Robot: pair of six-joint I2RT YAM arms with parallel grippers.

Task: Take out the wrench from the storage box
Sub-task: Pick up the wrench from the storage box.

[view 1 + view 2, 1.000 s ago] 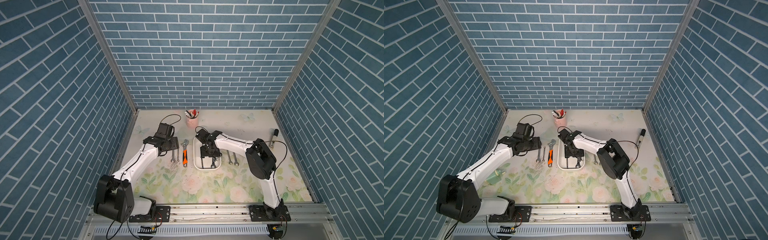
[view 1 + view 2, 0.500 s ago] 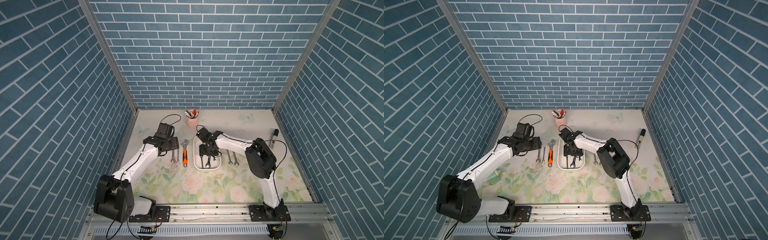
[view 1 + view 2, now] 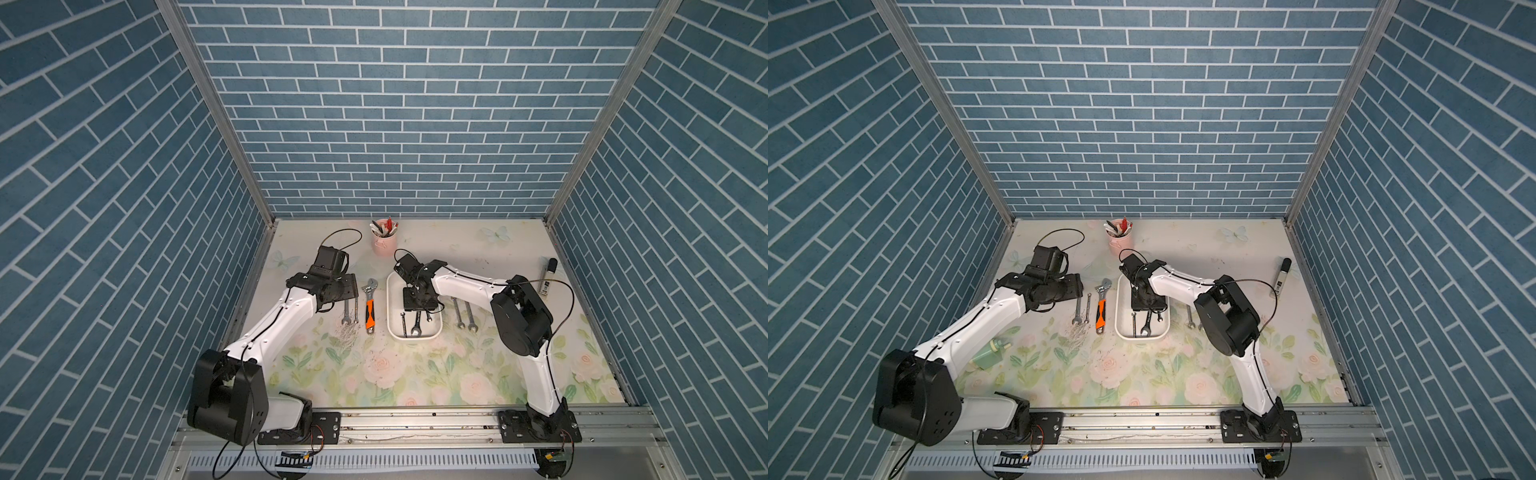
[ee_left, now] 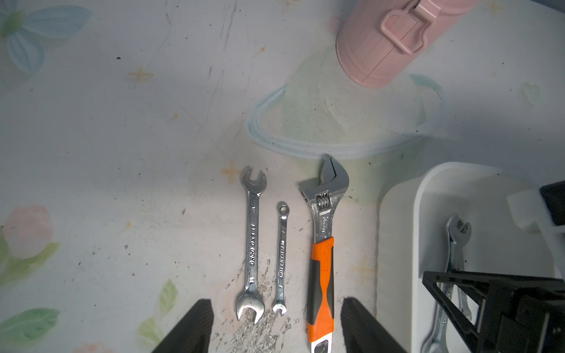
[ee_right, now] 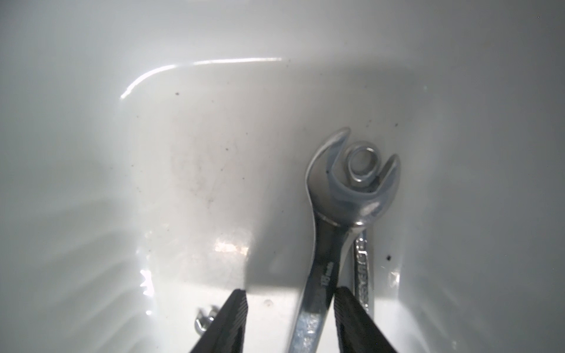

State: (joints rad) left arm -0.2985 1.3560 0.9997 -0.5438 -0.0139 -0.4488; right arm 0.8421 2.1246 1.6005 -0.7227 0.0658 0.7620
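The white storage box (image 3: 392,307) (image 3: 1121,307) lies mid-table with three steel wrenches inside. My right gripper (image 3: 419,307) reaches down into it. In the right wrist view the largest wrench (image 5: 328,244) lies across a ring-ended one (image 5: 363,165). Its shaft runs between the jaws of my right gripper (image 5: 290,295) and touches one finger (image 5: 348,311). The other finger (image 5: 232,318) stands clear of it, so the gripper is open. My left gripper (image 4: 276,302) (image 3: 351,289) hovers open over wrenches on the table left of the box.
Two plain wrenches (image 4: 253,244) and an orange-handled adjustable wrench (image 4: 321,269) lie left of the box. Two more wrenches (image 3: 463,313) lie to its right. A pink pen cup (image 3: 384,241) stands behind, a marker (image 3: 548,276) lies far right, and a green bottle (image 3: 990,353) near the left arm.
My right gripper's jaws have narrowed around the large wrench's shaft inside the box. The left arm has not moved.
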